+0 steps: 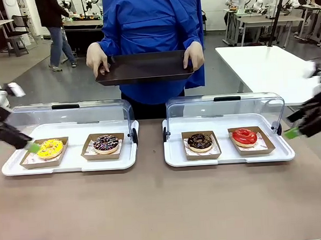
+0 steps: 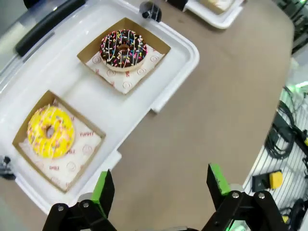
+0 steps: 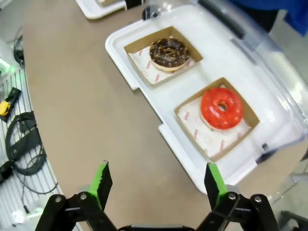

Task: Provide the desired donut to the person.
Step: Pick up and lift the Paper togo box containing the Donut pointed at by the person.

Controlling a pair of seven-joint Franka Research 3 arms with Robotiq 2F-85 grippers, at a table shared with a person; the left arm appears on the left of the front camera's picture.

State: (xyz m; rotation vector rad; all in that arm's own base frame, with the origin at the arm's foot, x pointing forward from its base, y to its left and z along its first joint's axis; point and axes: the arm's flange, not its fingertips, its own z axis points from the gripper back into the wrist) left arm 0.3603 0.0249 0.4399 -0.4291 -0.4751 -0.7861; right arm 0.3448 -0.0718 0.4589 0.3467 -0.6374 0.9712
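Brown desk (image 1: pixel 154 206) up front, two open-lidded white trays (image 1: pixel 71 162) on it: yellow donut (image 1: pixel 50 148) and sprinkled donut (image 1: pixel 106 143) left, chocolate donut (image 1: pixel 200 141) and red donut (image 1: pixel 244 137) right. Left tool (image 2: pixel 160 183) hangs wide open just beside the yellow donut, right tool (image 3: pixel 156 180) wide open, empty, near the red donut. Across the desk the person (image 1: pixel 150 24) holds a black tray (image 1: pixel 144 67).
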